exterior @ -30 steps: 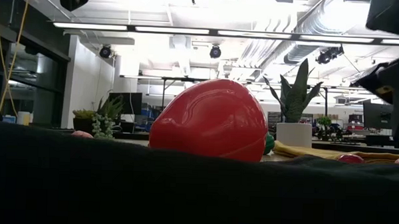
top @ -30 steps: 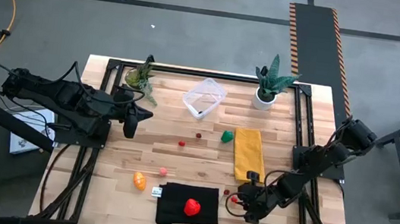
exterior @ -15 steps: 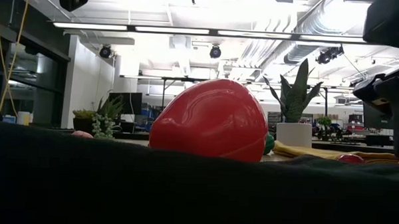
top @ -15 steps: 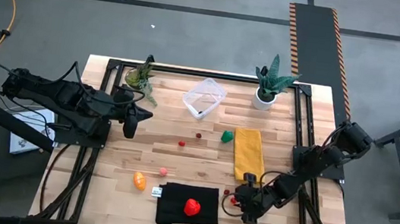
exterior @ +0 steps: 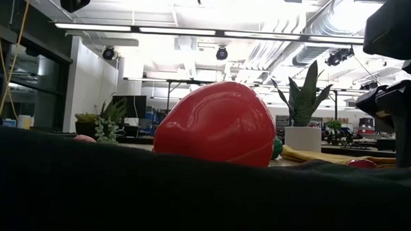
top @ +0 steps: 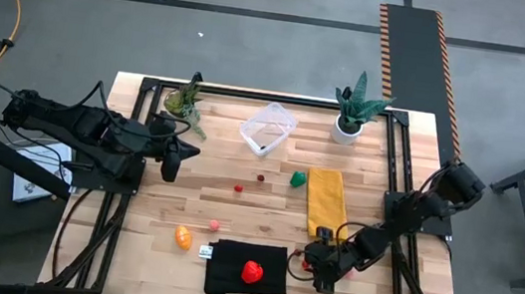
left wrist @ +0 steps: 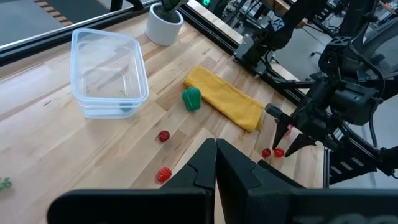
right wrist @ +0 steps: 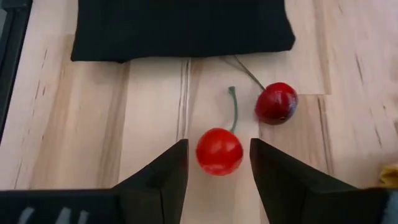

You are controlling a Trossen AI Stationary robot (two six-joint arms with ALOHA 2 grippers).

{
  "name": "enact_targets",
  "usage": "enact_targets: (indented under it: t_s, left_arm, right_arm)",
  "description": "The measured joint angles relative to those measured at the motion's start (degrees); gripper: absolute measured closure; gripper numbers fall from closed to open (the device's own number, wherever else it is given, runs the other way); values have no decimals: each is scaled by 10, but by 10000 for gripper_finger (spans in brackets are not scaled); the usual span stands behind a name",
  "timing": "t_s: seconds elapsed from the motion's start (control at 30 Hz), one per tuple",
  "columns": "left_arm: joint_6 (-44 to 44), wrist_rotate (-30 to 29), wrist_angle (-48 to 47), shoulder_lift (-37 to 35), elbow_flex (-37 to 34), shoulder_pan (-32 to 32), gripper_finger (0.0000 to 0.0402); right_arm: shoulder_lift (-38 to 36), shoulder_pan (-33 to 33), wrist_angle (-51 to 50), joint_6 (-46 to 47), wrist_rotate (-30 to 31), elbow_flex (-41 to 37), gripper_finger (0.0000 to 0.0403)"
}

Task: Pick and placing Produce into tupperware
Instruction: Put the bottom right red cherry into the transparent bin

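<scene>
While your right claw [right wrist: 214, 171] stands wide astride a bright cherry [right wrist: 219, 151], the tupperware [top: 267, 128] holds no produce; all pieces remain on the worktop [top: 235, 209]. Left claw [top: 170, 163]: narrow, empty, waiting.

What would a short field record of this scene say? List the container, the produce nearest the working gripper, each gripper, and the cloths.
container: tupperware, no produce visible inside
nearest produce: two cherries, on bare wood beside the black cloth
right gripper: open, fingers either side of the brighter cherry
left gripper: shut, waiting at the table's left side
cloths: yellow cloth; black cloth carrying a red bell pepper
</scene>
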Motion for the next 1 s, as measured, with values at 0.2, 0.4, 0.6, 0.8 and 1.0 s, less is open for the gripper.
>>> enact_targets:
  t_s: [0.2, 0.4, 0.6, 0.8, 1.0]
  left_arm:
    - [0, 0, -1, 0, 0, 0, 401]
    - [0, 0, -1, 0, 0, 0, 401]
    - [0, 0, -1, 0, 0, 0, 401]
    - [0, 0, -1, 0, 0, 0, 401]
    - [-1, 0, -1, 0, 0, 0, 401]
  right_arm:
    - [1, 0, 0, 2, -1, 0, 240]
    - [1, 0, 0, 0, -1, 0, 240]
    - [1, 0, 0, -2, -1, 0, 240]
    - [17, -6, 3, 2, -3, 0, 240]
    - [17, -7, 10, -2, -3, 0, 241]
